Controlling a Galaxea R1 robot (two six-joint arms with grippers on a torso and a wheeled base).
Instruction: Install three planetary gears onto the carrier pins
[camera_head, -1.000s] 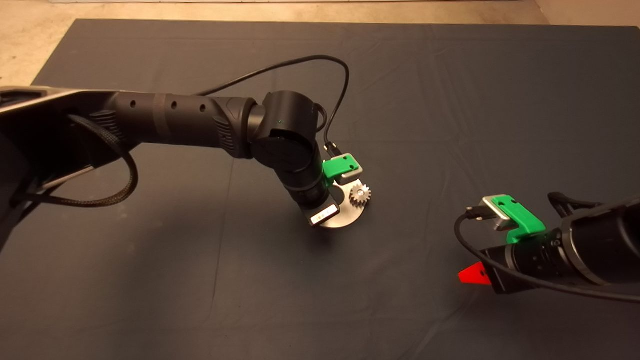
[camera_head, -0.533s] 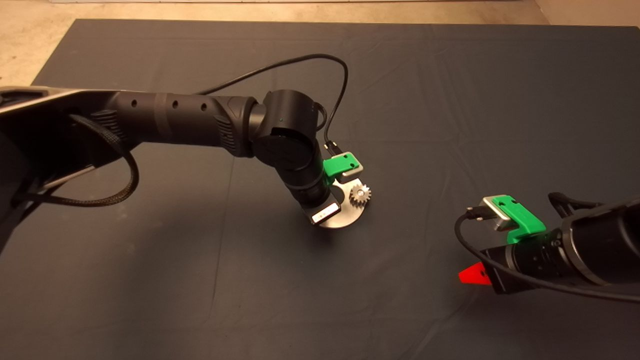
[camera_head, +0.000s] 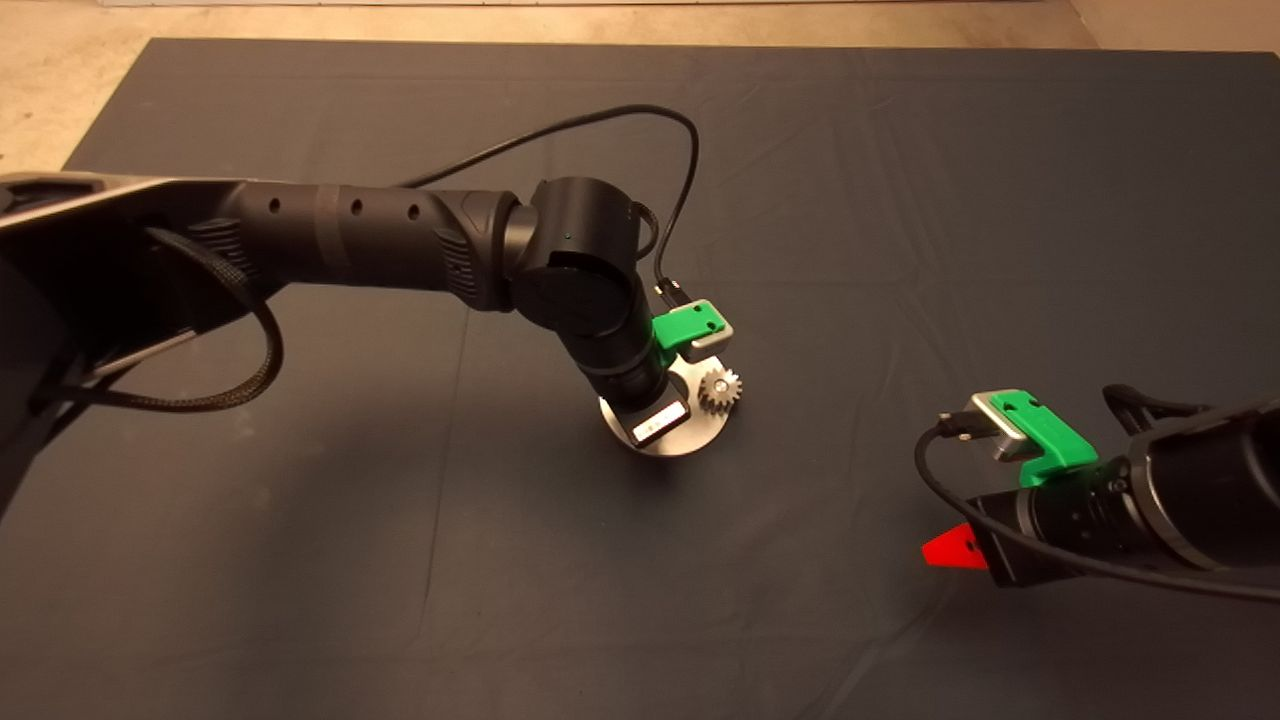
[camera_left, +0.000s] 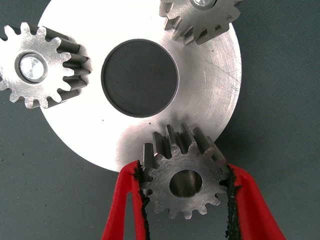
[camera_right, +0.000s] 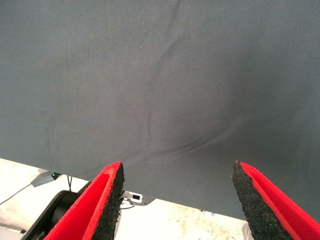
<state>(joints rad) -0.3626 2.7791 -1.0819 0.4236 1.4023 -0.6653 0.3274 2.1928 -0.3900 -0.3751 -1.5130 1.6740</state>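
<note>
Left gripper (camera_left: 186, 192) jaws clenched on gear 3 (camera_left: 184, 183) at the disc (camera_left: 210, 90) rim, seemingly over the last pin; 2 gears (camera_left: 31, 67) already seated. Right gripper (camera_right: 176, 200) parked aside over the table (camera_head: 900, 200), jaws released. Could jam tilted if bore misses pin.

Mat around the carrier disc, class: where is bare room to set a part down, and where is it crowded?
Bare mat lies between the disc and the right end effector, and along the near edge. It is crowded at the disc: the left end effector grips a gear there, beside two seated gears.
</note>
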